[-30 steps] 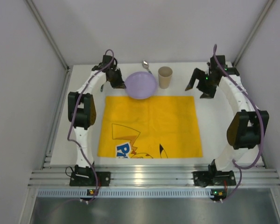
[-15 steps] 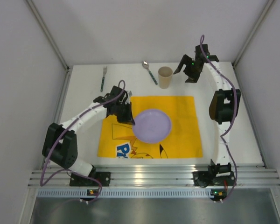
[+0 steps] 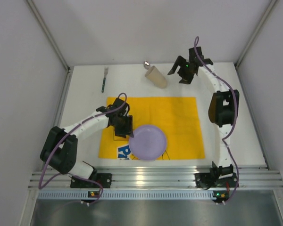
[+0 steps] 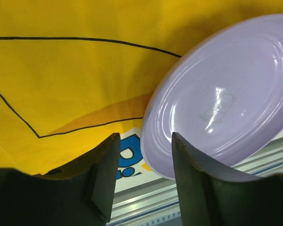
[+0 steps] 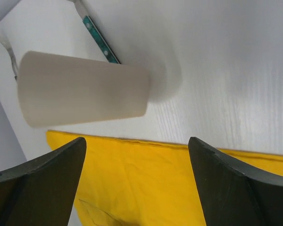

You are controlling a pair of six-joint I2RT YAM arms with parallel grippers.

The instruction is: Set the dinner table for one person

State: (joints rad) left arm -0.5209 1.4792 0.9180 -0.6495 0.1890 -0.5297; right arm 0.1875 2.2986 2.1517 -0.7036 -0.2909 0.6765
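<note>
A lilac plate (image 3: pixel 148 142) lies flat on the yellow placemat (image 3: pixel 179 122), close to its near edge, on the white dinner table (image 3: pixel 85 94). My left gripper (image 3: pixel 129 133) is at the plate's left rim. In the left wrist view its jaws (image 4: pixel 145 136) stand open, with the plate (image 4: pixel 226 99) rim just inside the right finger (image 4: pixel 193 179). A beige cup (image 3: pixel 155 76) lies tipped on its side at the back. My right gripper (image 3: pixel 178 75) hovers open to the right of it, and the cup (image 5: pixel 80 89) lies beyond the fingertips (image 5: pixel 137 139), untouched.
A fork (image 3: pixel 104 79) lies at the back left of the table. A spoon (image 3: pixel 146 63) with a teal handle (image 5: pixel 99 40) is partly hidden behind the fallen cup. Pale walls enclose the table, and a silver rail (image 3: pixel 151 179) runs along the near edge.
The left gripper carried the plate from the back onto the placemat and toward the near edge, then opened. The cup went from upright to lying on its side. The right gripper moved left, toward the cup.
</note>
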